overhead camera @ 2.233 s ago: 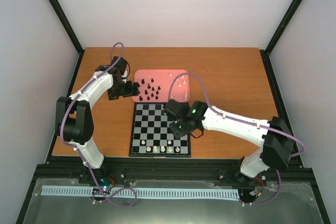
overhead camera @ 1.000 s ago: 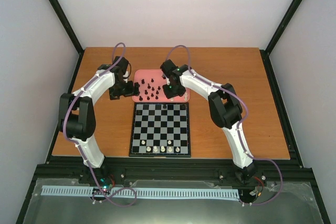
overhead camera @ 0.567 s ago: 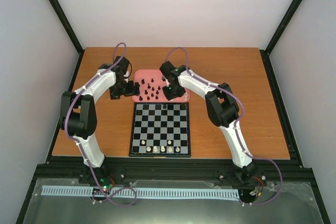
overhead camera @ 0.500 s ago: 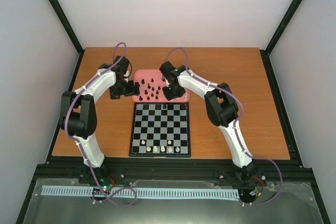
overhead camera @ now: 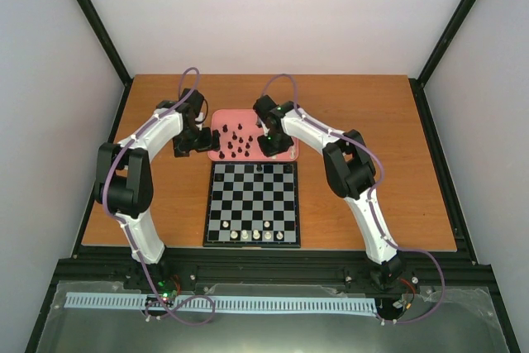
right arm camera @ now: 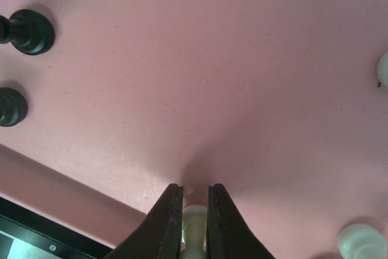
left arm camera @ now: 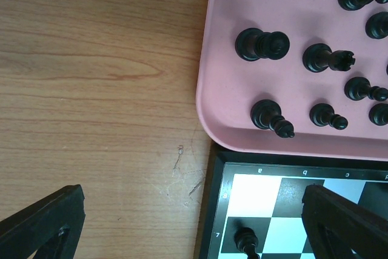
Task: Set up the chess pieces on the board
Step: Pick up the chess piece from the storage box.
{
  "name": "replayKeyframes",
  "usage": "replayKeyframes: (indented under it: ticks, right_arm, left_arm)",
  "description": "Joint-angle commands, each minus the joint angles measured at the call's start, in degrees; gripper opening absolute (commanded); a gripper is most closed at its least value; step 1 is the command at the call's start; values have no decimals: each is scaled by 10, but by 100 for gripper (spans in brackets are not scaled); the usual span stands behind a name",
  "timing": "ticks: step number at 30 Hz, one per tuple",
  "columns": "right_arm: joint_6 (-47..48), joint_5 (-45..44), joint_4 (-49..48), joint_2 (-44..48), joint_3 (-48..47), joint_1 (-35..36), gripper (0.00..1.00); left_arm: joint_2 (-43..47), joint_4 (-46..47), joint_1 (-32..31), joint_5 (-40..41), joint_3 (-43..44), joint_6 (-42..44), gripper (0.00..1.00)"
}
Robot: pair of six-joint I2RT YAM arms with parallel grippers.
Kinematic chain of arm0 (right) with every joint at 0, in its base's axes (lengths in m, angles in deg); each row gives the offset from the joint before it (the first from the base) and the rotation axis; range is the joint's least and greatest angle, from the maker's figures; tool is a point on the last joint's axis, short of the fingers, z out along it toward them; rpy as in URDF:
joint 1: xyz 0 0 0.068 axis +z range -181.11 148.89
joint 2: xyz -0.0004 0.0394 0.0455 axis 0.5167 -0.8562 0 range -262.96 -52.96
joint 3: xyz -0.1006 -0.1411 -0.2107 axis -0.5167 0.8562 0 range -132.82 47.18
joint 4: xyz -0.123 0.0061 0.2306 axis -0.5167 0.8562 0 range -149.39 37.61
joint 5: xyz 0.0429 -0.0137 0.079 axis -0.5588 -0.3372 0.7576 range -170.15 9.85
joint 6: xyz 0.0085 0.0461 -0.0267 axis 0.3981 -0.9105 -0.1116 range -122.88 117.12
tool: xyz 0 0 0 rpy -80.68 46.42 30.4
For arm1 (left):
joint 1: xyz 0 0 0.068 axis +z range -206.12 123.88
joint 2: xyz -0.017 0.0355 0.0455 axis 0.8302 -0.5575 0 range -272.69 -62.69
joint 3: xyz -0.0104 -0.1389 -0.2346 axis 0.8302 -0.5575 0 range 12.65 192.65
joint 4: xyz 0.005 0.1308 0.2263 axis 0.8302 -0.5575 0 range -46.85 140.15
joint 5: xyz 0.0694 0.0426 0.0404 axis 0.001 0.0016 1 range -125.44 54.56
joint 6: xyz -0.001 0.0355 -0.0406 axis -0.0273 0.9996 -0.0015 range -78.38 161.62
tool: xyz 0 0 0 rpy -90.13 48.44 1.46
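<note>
The chessboard [overhead camera: 252, 204] lies in front of a pink tray [overhead camera: 223, 117]. Several black pieces [overhead camera: 238, 142] stand on the tray's left half. Cream-white pieces [overhead camera: 256, 236] stand on the board's near row, and two black pieces [overhead camera: 260, 168] on the far row. My right gripper [overhead camera: 273, 145] is over the tray's right part, shut on a cream-white piece [right arm camera: 194, 222] just above the tray floor [right arm camera: 200, 89]. My left gripper [overhead camera: 194, 140] is open and empty over the table by the board's far left corner [left arm camera: 227, 168]; a black pawn [left arm camera: 247, 241] stands below it.
Black pieces [left arm camera: 262, 45] stand on the tray in the left wrist view. More cream-white pieces [right arm camera: 360, 240] and black pieces [right arm camera: 27, 31] stand on the tray around my right gripper. Black frame posts run along the table's sides.
My right arm swung from the board's middle up to the tray's right part and came down on a cream-white piece. My left arm has stayed in place.
</note>
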Motion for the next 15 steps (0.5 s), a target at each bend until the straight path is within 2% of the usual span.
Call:
replayKeyframes:
  ticks: [1,10,15]
  right_arm:
    - [4,-8,10,13,-30,-4,5]
    - [3,-17,39,38,-72,-4,4]
    - [-23,-10,34,121,8,-2,4]
  left_arm:
    - [1,-10,-2,1,24,-1,100]
    - [13,-12,-2,6,23,-1,100]
    - [25,-13,-2,10,21,1,100]
